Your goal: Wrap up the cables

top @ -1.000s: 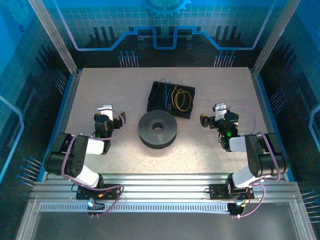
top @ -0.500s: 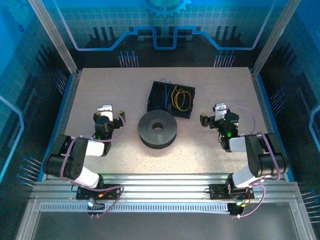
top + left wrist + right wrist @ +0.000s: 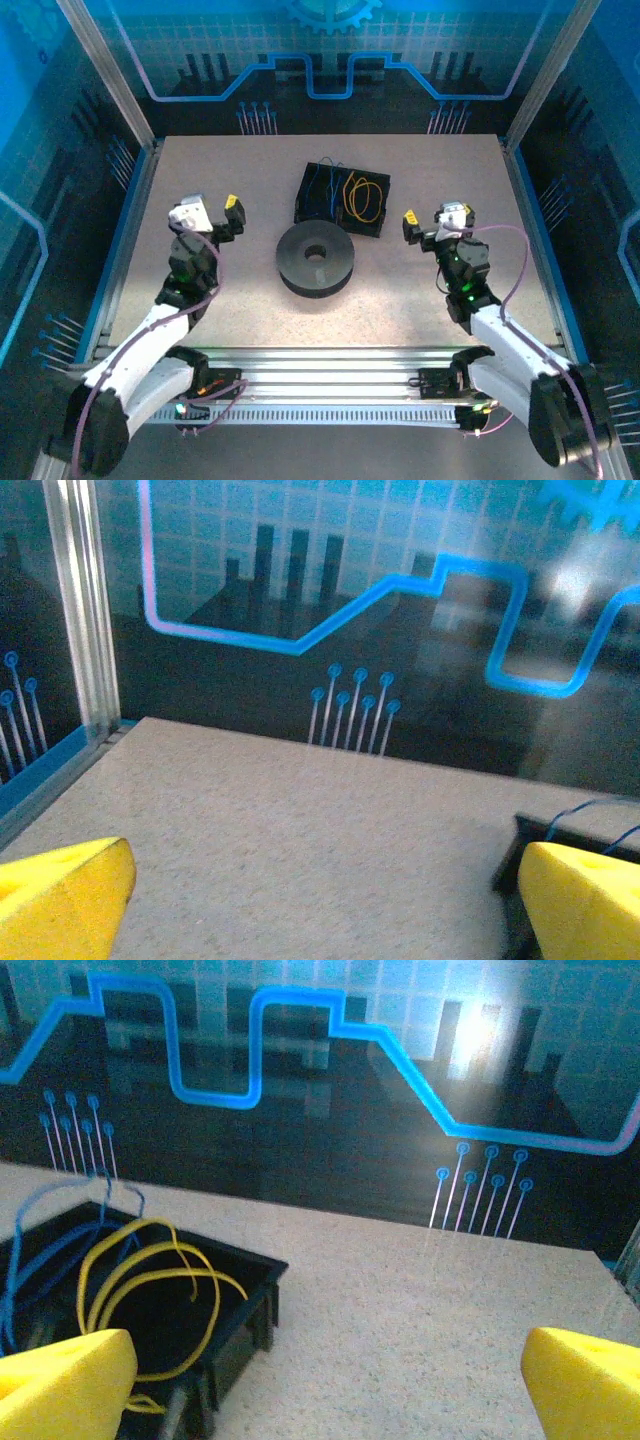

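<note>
Presently, the left claw (image 3: 228,217) hangs above the left part of the bench (image 3: 250,160), pointing toward the far wall. Its wrist view (image 3: 320,910) shows the two yellow pads (image 3: 60,895) set wide apart with only bare bench surface between them: open, holding nothing.

At the middle of the bench a black disc (image 3: 295,262) with a round centre hole lies flat. Just beyond it, close but whether touching cannot be told, sits a black tray (image 3: 303,205) at a slight angle. The cables are inside this tray: the blue cable (image 3: 322,190) in the left part, the yellow cable (image 3: 365,197) looped in the right part. In the right wrist view the yellow cable (image 3: 150,1280) forms loose loops rising above the tray rim (image 3: 250,1260), and the blue cable (image 3: 40,1230) arches up beside it.

The right claw (image 3: 413,228) stands just right of the tray, apart from it. Its pads (image 3: 585,1385) are likewise spread wide (image 3: 320,1390), gripping nothing.
</note>
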Motion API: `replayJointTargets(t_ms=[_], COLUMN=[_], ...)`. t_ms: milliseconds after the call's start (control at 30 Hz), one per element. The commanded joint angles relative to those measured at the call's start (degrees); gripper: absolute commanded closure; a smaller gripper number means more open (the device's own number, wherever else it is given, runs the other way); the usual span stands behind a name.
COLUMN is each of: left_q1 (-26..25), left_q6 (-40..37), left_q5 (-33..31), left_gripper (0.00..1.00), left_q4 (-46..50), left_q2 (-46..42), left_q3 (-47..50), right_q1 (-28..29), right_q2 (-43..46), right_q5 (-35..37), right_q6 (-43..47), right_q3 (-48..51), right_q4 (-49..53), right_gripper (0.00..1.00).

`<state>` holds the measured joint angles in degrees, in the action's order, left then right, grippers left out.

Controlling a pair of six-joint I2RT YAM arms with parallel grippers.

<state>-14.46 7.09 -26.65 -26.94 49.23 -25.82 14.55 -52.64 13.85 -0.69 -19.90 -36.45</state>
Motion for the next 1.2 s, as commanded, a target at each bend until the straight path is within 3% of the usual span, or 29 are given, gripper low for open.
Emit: replayJointTargets(t_ms=[0, 100, 200, 333, 400, 533, 700, 867, 933, 1167], left_q1=[-0.26, -0.31, -0.22, 0.24, 1.08, 2.59, 2.62, 1.97, 0.77, -2.85], left_q6=[9.84, 9.23, 10.91, 18.24, 19.37, 20.61, 23.95, 30.46, 31.03, 32.58], left_q5=[8.04, 14.48, 14.42, 11.51, 14.47, 23.52, 32.50, 41.50, 42.21, 49.31], left_gripper=[0.01, 0.01, 0.01, 0.01, 0.01, 0.01, 0.00, 0.01, 0.01, 0.01], left_q4=[23.53, 30.12, 34.20, 37.27, 36.82, 34.83, 31.47, 20.33, 21.27, 21.72], left_q2=[-5.27, -7.72, -8.80, -8.00, -6.64, -1.24, 7.00, 9.80, 10.85, 20.29], left_q3=[-5.52, -6.79, -7.13, -6.70, -6.67, -7.32, -8.55, -4.15, -4.87, -6.97], right_q1=[1.71, 0.86, -2.61, -11.98, -16.34, -19.18, -16.69, -3.24, 0.34, 2.84], right_q2=[5.15, 8.19, 8.43, 8.70, 8.37, 6.04, 0.24, -2.74, -3.55, -5.17], right_q5=[5.31, 2.31, -3.96, -17.18, -24.98, -31.56, -37.02, -26.97, -24.34, -23.93], right_q6=[-7.20, -11.45, -15.86, -26.25, -28.78, -31.68, -32.82, -23.50, -21.18, -19.88], right_q3=[-5.35, -10.49, -12.53, -10.25, -9.56, -8.92, -9.19, -15.61, -16.81, -18.24], right_q4=[17.56, 31.50, 37.06, 36.62, 35.76, 32.23, 27.36, 36.21, 37.53, 38.91], right_gripper=[0.00, 0.00, 0.00, 0.00, 0.00, 0.00, 0.00, 0.00, 0.00, 0.00])
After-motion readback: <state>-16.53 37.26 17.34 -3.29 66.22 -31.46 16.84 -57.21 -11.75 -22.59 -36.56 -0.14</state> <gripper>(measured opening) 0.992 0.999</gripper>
